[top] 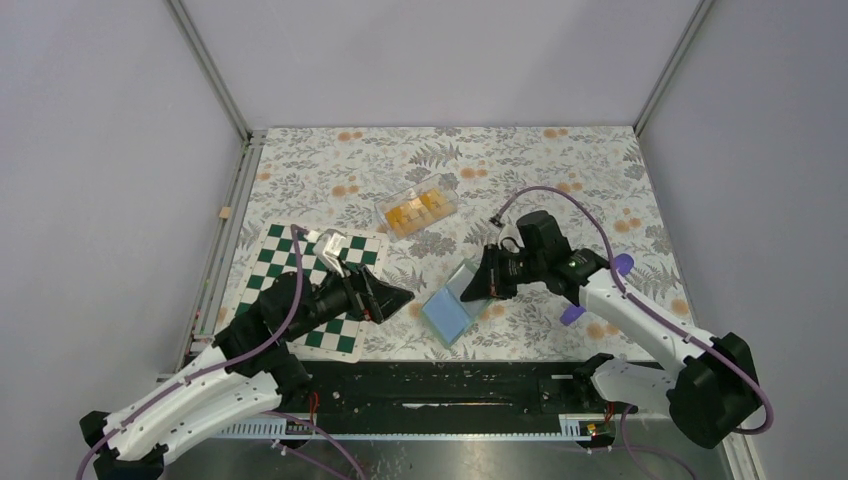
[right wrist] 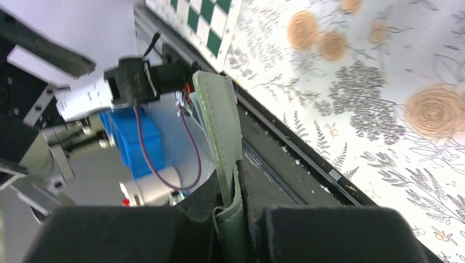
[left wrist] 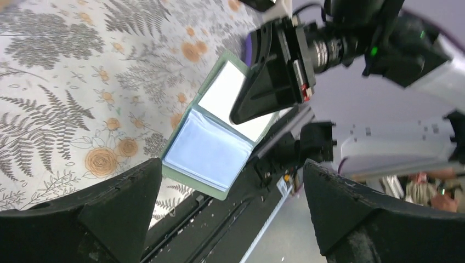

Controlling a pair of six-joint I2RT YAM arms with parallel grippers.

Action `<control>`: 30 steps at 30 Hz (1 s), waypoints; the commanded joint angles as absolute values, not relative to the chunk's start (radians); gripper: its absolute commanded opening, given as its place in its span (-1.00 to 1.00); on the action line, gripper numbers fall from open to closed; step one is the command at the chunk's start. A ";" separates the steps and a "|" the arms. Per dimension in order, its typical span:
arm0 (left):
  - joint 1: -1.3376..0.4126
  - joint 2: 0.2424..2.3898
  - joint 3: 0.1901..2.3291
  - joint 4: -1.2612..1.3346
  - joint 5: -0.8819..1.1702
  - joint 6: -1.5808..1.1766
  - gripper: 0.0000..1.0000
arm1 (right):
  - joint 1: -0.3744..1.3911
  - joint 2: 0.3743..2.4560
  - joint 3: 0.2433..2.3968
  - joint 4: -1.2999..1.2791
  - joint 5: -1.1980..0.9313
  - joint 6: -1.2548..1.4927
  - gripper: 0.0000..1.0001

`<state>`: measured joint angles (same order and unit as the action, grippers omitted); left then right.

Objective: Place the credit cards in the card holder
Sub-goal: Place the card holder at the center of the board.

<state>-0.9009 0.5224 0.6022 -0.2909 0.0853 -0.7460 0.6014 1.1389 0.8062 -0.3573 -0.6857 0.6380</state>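
Where the right jaws met, they were pressed together on a green flap of the card holder (right wrist: 219, 126), the stitched edge standing edge-on between the two black fingers (right wrist: 137, 233) in the right wrist view.
Left jaws spread wide, nothing between them. Both fingers (left wrist: 98, 213) framed the bottom of the left wrist view, with the holder (left wrist: 208, 153) beyond them.

Card holder (top: 452, 308): open like a book, green outside, pale blue clear sleeve on the near half, a whiter sheet on the far half. Near half hung in the air above the surface (top: 560, 170), close to its near edge. Far half ran up into the right jaws, and seemed raised, though the tilt was hard to judge from above.

Left jaws pointed at the holder from the left, near it but apart. They hung just past the right edge of the green-and-white chequered board (top: 275, 250).

Credit cards (top: 415, 210): orange-yellow, lying inside a clear case (top: 381, 208) on the surface, beyond both jaws and well apart from the holder. Count unclear from above. None seen in the holder's sleeves.

The clear shiny item (top: 335, 250) over the far right part of the board was the left gripper's own camera mount.

Right arm (top: 640, 320) reached in from the near right corner, white with a purple cable. Left arm (top: 200, 390) came from the near left, crossing the board.

Surface covered in a grey fern and orange flower print.
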 commanded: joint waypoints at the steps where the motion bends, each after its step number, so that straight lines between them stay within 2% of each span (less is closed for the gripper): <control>1: -0.899 0.481 0.553 -0.230 -0.119 -0.867 0.98 | 0.533 1.111 0.707 -0.123 -0.612 0.852 -1.00; 10: -0.897 0.472 0.532 -0.224 -0.085 -0.887 0.98 | 0.514 1.115 0.486 0.162 -0.367 1.133 -1.00; 21: -0.897 0.590 0.580 -0.198 0.067 -0.826 0.98 | 0.532 1.220 0.419 0.132 -0.285 1.127 -0.97; 25: -0.896 0.629 0.604 -0.207 0.086 -0.827 0.98 | 0.569 1.250 0.419 0.124 -0.287 1.134 -0.72; 26: -0.896 0.646 0.615 -0.220 0.093 -0.825 0.98 | 0.577 1.252 0.422 0.111 -0.282 1.129 -0.62; 28: -0.895 0.683 0.645 -0.260 0.106 -0.814 0.98 | 0.584 1.248 0.432 0.071 -0.277 1.110 -0.26; 30: -0.896 0.727 0.671 -0.308 0.112 -0.807 0.98 | 0.585 1.232 0.454 -0.004 -0.266 1.070 -0.13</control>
